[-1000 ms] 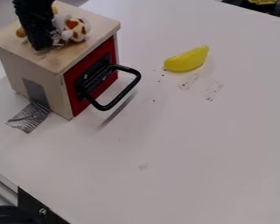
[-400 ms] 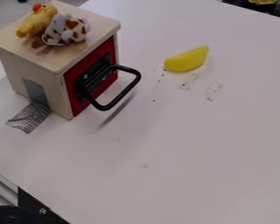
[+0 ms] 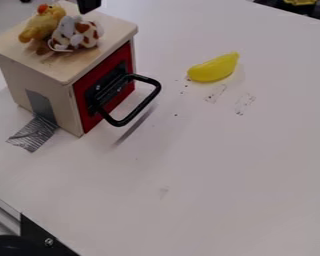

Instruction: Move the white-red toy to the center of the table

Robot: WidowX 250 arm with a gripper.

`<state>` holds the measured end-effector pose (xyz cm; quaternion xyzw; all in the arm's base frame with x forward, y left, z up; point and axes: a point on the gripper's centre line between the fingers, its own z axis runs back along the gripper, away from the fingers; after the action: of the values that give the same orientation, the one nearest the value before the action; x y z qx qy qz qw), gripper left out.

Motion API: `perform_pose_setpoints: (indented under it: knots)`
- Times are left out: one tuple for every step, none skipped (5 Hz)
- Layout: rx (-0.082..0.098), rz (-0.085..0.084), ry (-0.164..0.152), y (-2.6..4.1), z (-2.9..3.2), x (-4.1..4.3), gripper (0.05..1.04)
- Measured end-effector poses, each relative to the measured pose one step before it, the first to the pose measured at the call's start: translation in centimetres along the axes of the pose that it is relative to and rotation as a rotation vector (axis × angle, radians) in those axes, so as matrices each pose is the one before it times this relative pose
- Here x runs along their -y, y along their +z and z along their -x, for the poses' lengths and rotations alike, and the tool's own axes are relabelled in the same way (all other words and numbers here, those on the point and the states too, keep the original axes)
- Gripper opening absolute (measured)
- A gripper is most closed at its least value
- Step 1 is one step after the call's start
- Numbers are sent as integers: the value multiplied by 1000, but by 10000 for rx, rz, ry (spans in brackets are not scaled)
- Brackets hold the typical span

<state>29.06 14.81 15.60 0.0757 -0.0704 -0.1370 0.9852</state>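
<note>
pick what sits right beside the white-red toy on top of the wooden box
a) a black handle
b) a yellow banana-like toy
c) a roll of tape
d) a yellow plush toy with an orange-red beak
d, the yellow plush toy sits against the white-red toy on the box's top.

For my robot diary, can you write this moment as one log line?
tool: view's top edge | white-red toy: on wooden box, beside yellow toy | banana: on table | task: toy not at center
</note>
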Motion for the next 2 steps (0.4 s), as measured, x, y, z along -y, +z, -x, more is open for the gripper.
perform_pose_setpoints:
  knots:
    - [-275, -312, 23, -517, 910, -1135, 1001]
    - [-421, 89, -4, -1420, 636, -169, 999]
